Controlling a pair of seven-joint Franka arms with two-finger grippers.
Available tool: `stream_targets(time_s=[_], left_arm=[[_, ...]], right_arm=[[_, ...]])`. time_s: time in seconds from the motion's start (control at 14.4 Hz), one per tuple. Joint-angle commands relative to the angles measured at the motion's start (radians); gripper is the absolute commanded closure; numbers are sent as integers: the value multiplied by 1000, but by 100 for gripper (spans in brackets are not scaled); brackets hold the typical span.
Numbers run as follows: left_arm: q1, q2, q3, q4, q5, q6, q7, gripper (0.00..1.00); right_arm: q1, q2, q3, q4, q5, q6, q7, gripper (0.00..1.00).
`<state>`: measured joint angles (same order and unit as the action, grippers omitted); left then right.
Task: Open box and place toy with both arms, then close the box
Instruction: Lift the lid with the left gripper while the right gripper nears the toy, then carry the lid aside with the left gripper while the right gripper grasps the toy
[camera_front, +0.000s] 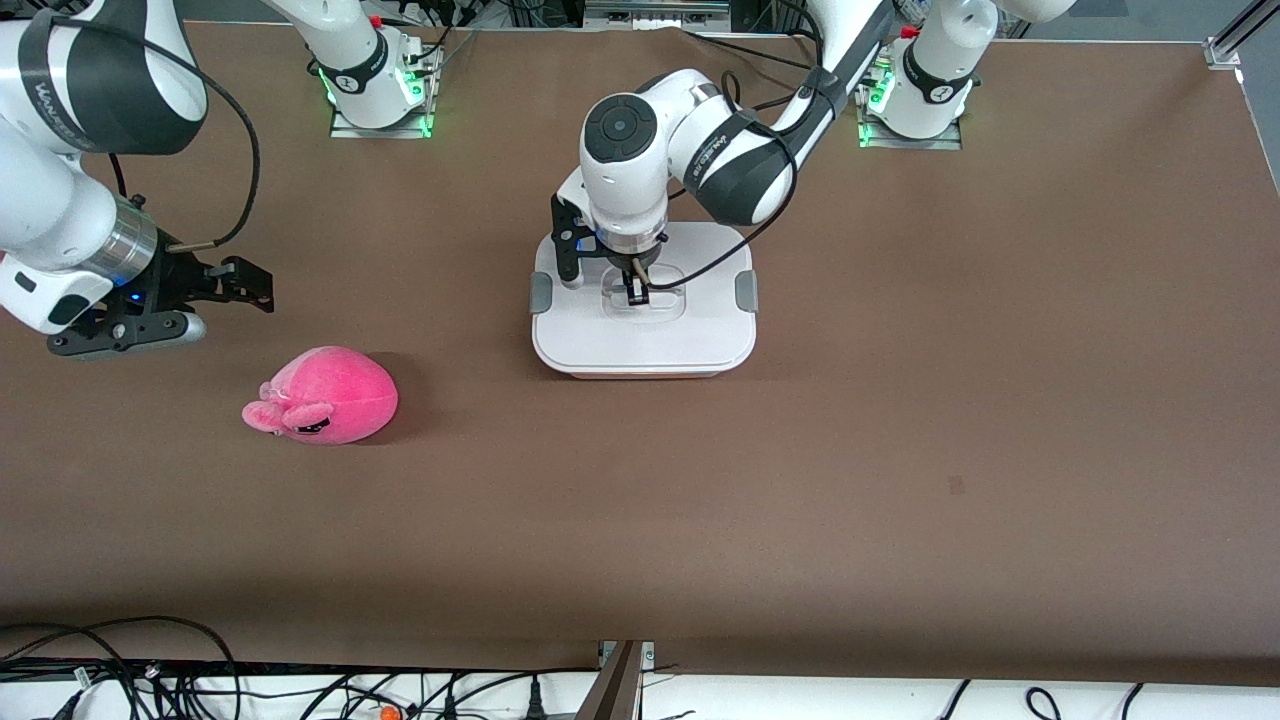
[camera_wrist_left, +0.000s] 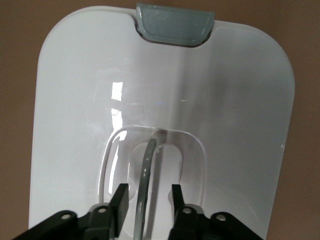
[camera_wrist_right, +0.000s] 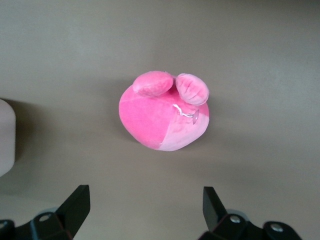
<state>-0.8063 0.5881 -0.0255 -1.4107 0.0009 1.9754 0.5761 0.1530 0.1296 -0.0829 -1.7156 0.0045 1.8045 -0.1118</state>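
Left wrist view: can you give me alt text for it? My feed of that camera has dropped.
The left gripper has its black jaws on either side of the clear upright handle, recessed in the flat white plastic lid of the box. One grey side clip shows at the lid's edge, brown table around it.

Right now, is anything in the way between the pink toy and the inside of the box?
Yes, the white lid sits flat on the box. The left gripper is down at its clear centre handle, fingers either side. The toy lies on bare table toward the right arm's end, under the open right gripper.
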Motion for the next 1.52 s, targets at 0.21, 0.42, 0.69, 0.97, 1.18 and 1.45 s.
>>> stream_targets(time_s=[0.21,0.42,0.69,0.97,1.18,1.45], left_arm=[[7,-11,4,18,18,-27,18,100],[7,-25,4,18,16,-29,16,100],[7,-62,2,19,16,-79,14,100],[56,-102,4,19,13,-124,13,100],[195,-126,4,24,5,-124,21,100],[453,-172,-7,22,8,-124,68,100]], right_arm=[[-7,-13,-1,-9,6,16,-25,0],[-7,-44,-14,28,8,-23,-35,0],[-7,-56,-21,128,15,-190,-32,0],[-7,-2,-26,64,17,-90,-34,0],[-7,34,-26,-48,15,67,-35,0],[-7,146,-25,-68,20,185,-77,0]])
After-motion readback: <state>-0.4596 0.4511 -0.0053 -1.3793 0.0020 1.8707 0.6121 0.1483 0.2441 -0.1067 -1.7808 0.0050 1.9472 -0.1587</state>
